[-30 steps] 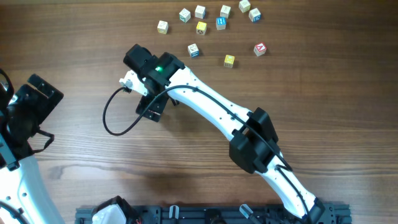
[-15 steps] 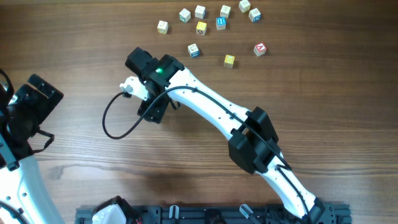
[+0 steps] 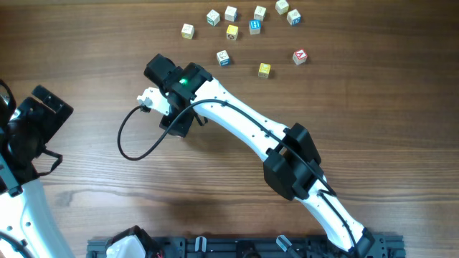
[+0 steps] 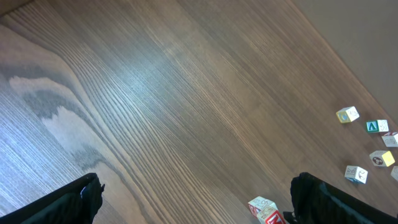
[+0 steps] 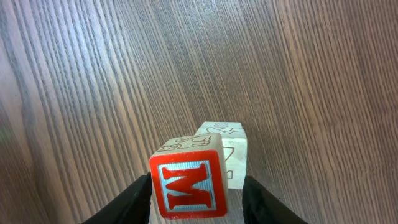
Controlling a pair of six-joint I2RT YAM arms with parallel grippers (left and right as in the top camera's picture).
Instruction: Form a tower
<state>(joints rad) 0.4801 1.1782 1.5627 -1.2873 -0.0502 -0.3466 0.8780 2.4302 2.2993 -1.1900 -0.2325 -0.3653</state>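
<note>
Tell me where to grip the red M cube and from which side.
Grip the red M cube by its two flat side faces, left and right of the M, coming straight at the red face as the right end effector does. The pale cube sits close beyond it, so those sides look freest.

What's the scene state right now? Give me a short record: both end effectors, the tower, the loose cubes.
right end effector: straddles the M cube; can't tell if the grip is firm
M cube: red face towards the wrist camera, pale cube partly hidden right behind it
left end effector: open, empty, over bare table
loose cubes: eleven, scattered beyond the right arm
A cube: red and white, among the loose ones
</note>
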